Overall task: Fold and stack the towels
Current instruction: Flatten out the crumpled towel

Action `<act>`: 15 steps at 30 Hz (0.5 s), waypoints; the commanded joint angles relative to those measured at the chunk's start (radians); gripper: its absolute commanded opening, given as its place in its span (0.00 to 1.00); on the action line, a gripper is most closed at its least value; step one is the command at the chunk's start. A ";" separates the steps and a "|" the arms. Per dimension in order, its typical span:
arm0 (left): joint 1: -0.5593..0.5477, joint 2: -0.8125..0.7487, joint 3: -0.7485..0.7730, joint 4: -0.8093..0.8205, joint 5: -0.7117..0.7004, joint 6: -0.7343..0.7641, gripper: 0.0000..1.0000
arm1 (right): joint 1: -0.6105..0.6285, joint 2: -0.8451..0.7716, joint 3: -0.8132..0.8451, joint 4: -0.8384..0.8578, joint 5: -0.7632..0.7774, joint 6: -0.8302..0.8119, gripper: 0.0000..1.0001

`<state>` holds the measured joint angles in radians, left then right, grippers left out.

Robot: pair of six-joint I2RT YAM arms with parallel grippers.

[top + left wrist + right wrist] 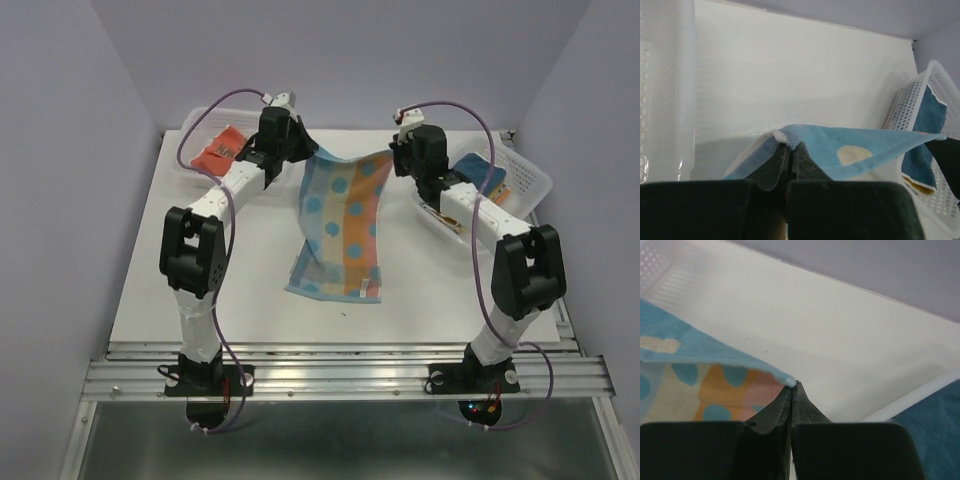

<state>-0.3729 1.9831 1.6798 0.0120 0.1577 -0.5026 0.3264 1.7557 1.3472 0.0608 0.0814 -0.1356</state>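
1. The left basket point(200, 135), a white lattice one, stands at the far left corner of the tabletop point(250, 285). A red-orange towel point(213, 152) lies crumpled inside it.
2. The left end effector point(306, 152) is just right of that basket, raised above the tabletop. Its jaws are pressed together on the far left corner of the dotted towel point(340, 225). The left wrist view shows the cloth pinched right at the fingertips.
3. The dotted towel is striped light blue, cream and orange with blue spots, and it hangs in the middle between the two arms.
   - Its far edge runs left to right from one end effector to the other, sagging a little.
   - Its long axis runs from far to near, drifting slightly leftward toward the near end.
   - The near end rests on the tabletop.
4. The right end effector point(396, 158) is closed tight on the towel's far right corner, with the tip of the cloth showing at the fingertips.
5. The right basket point(528, 178) stands just beside the right arm at the far right. A blue towel point(484, 172) lies in it.
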 commanded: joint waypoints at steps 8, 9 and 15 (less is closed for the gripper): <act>-0.119 -0.553 -0.333 0.155 -0.073 0.038 0.00 | 0.003 -0.481 -0.129 -0.031 -0.348 0.114 0.01; -0.156 -0.597 -0.353 0.149 -0.084 0.032 0.00 | 0.005 -0.519 -0.131 -0.059 -0.420 0.120 0.01; -0.270 -0.943 -0.497 0.115 -0.127 -0.052 0.00 | 0.008 -0.814 -0.128 -0.156 -0.684 0.232 0.01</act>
<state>-0.6186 1.1835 1.2480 0.0967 0.0788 -0.5068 0.3286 1.0710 1.2350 -0.0288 -0.3641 -0.0002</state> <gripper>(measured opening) 0.048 0.013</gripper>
